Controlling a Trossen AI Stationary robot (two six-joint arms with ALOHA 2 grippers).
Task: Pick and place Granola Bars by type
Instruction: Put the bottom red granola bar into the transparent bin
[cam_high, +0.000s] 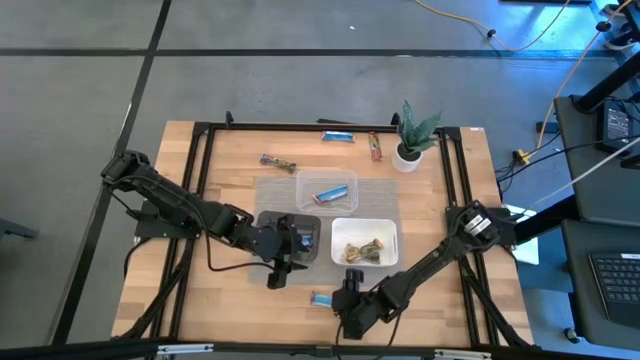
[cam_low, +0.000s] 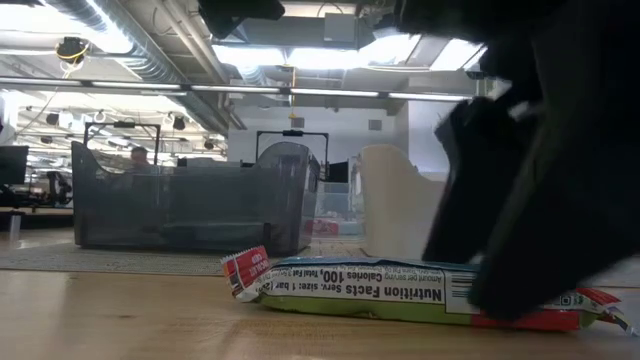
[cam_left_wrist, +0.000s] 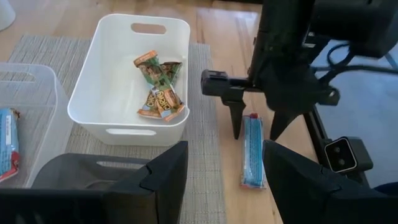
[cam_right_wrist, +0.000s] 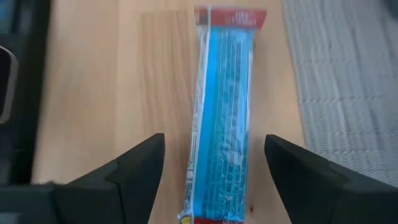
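A bright blue granola bar (cam_right_wrist: 224, 112) lies flat on the bare wood near the table's near edge (cam_high: 322, 298). My right gripper (cam_right_wrist: 213, 144) is open and low over it, pointing down, one finger on each side and neither touching; the left wrist view shows it (cam_left_wrist: 255, 134) astride the bar (cam_left_wrist: 252, 155). My left gripper (cam_high: 281, 270) is open and holds nothing, hovering at the black tray's (cam_high: 272, 222) near edge. Green-brown bars (cam_left_wrist: 158, 84) lie in the white tray (cam_high: 390, 232). A blue bar (cam_high: 333, 193) lies in the clear tray (cam_high: 300, 180).
Three more bars lie loose on the far part of the table: a blue one (cam_high: 337, 136), an orange-brown one (cam_high: 375, 147) and a dark one (cam_high: 278, 163). A potted plant (cam_high: 412, 135) stands at the far right. A grey woven mat (cam_high: 270, 190) lies under the trays.
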